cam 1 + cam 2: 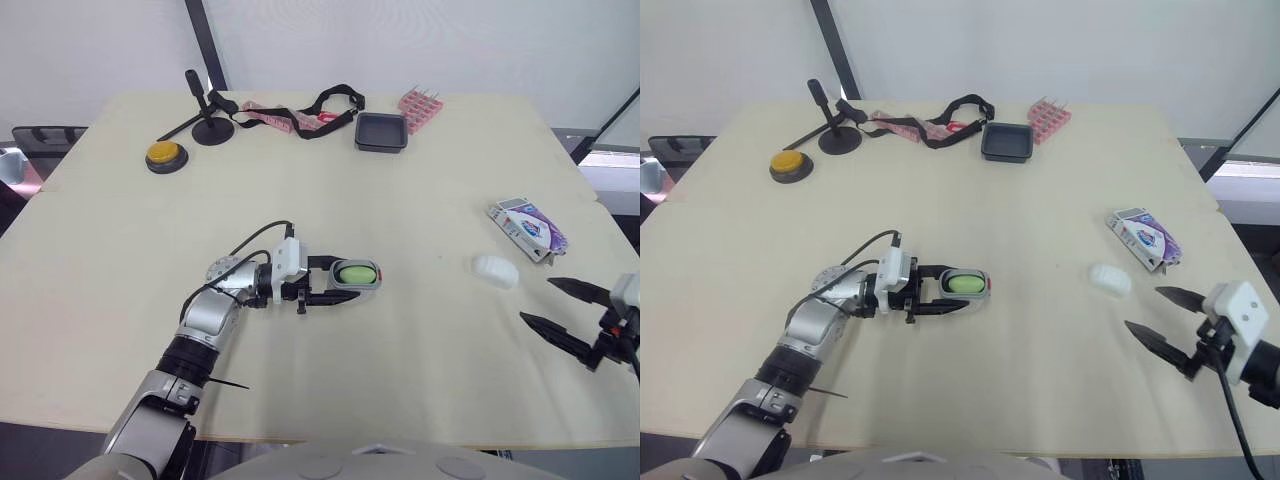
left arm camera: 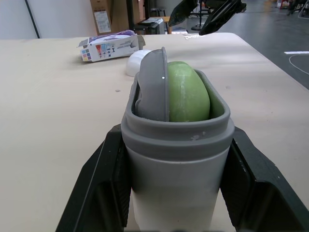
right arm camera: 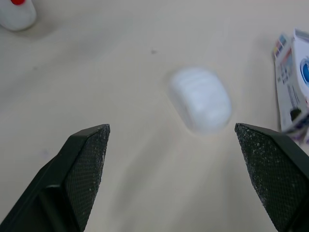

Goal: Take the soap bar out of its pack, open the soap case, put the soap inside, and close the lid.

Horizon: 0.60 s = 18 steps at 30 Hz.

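— Beige table (image 1: 400, 220), white wall behind. Left gripper (image 1: 345, 280)?
— Clamped on the case (image 2: 176, 159), green soap (image 2: 188, 96) inside, well left of the pack (image 1: 527, 228).
— Right gripper (image 1: 536, 300)?
— Fingers wide apart, empty, near the pack. White oval (image 1: 496, 270) just beside the pack.

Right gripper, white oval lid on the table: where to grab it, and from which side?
Probably across its short width, fingers on the two long sides, coming down from above. The white lid lies flat as a low rounded dome, so its top offers no hold. The open right gripper sits beside it, and the soap pack lies apart on the far side.
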Motion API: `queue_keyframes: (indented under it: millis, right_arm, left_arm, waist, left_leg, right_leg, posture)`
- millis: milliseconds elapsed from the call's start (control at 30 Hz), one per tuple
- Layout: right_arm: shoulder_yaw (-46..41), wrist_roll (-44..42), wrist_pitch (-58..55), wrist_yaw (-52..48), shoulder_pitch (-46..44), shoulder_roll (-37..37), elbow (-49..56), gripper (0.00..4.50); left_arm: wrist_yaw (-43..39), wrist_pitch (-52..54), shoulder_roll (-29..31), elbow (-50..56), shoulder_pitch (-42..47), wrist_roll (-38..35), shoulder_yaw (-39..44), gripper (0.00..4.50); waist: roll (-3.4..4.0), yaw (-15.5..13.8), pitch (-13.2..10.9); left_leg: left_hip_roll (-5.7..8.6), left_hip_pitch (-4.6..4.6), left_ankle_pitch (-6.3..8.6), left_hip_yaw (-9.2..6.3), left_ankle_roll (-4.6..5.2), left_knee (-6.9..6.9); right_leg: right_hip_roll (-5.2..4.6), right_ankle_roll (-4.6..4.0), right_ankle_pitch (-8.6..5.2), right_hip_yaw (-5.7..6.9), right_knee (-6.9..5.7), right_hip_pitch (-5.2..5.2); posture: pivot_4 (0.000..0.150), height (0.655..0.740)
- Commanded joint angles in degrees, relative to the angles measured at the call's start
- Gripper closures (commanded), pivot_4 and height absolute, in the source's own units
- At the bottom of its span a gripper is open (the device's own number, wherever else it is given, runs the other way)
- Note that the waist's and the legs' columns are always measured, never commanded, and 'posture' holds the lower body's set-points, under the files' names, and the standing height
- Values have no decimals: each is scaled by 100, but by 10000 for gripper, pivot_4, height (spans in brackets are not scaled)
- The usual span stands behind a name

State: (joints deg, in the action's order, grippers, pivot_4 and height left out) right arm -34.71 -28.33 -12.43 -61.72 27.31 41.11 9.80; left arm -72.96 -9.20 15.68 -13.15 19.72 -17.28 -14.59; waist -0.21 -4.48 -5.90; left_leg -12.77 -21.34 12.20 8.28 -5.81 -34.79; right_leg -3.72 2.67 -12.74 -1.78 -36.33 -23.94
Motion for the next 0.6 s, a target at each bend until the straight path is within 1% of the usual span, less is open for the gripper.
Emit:
queue_keyframes:
  millis: [33,167,300,433,500,600]
  right_arm:
    - [-226,71,257,-120,31,155,-255,379]
    - [-148,273,515,-276,-87,401,-768,379]
    - [-135,382,697,-504,-310,803,-1317,379]
    - [-5,451,831,-804,-564,1217,-1420,379]
    - [224,440,407,-929,-852,1650,-1214,379]
    - [720,243,-823,-1032,-1293,2342,-823,379]
  left_arm:
    - [-139,-14,73,15,24,-19,-49,25685]
    - [-250,0,110,39,30,-12,-78,25685]
    - [-297,67,137,114,2,-25,-80,25685]
    - [-314,132,158,203,-23,-39,-76,25685]
    - [-330,183,170,279,-32,-63,-82,25685]
    - [-348,233,182,349,-48,-82,-101,25685]
  waist:
    - [3,6,2]
    - [10,9,6]
    - [14,12,8]
    - [17,4,9]
    - [27,20,13]
    - [40,47,15]
  left_leg:
    - [0,0,0,0,1,0]
    - [2,0,0,1,3,0]
    - [5,1,0,1,5,0]
    - [7,1,-1,1,10,-1]
    - [8,0,1,3,14,-6]
    - [16,1,-1,7,23,-11]
  right_leg:
    - [0,0,0,1,0,0]
    - [-1,0,0,2,0,0]
    - [-4,0,0,4,0,1]
    - [-3,0,0,14,-1,2]
    - [-1,0,0,11,-2,2]
    - [3,2,1,2,-5,2]
  posture:
    - [1500,7400]
    - [1500,7400]
    - [1500,7400]
    - [1500,7400]
    - [1500,7400]
    - [1500,7400]
